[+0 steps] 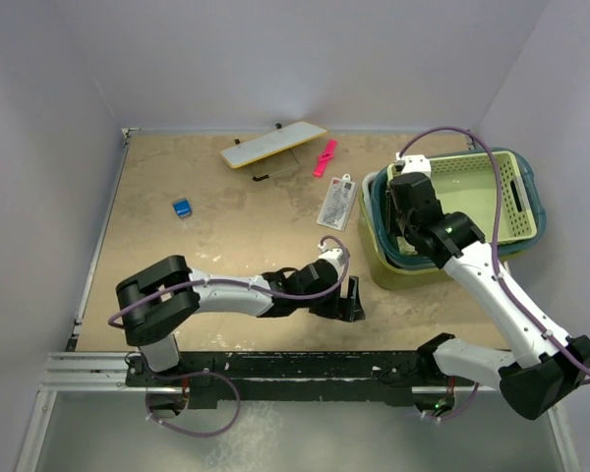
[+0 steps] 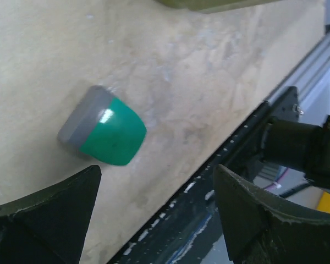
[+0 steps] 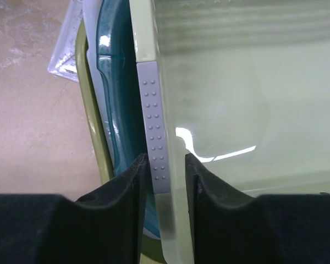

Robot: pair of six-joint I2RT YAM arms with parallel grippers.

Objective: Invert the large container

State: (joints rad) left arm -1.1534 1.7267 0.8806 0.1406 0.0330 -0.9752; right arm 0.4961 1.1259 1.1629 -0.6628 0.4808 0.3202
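As right jaws straddle pale basket's rim, large container (image 1: 397, 269) stands upright.

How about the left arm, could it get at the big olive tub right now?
Probably yes. The left arm's fingers are open and empty, low beside the tub's near wall, with only a small green and grey block between. The right arm's fingers straddle the rim of the pale basket nested inside, not blocking that side.

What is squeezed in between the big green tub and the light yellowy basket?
A dark teal tub, nested inside the large container with the pale basket sitting inside it. The right wrist view shows it best.
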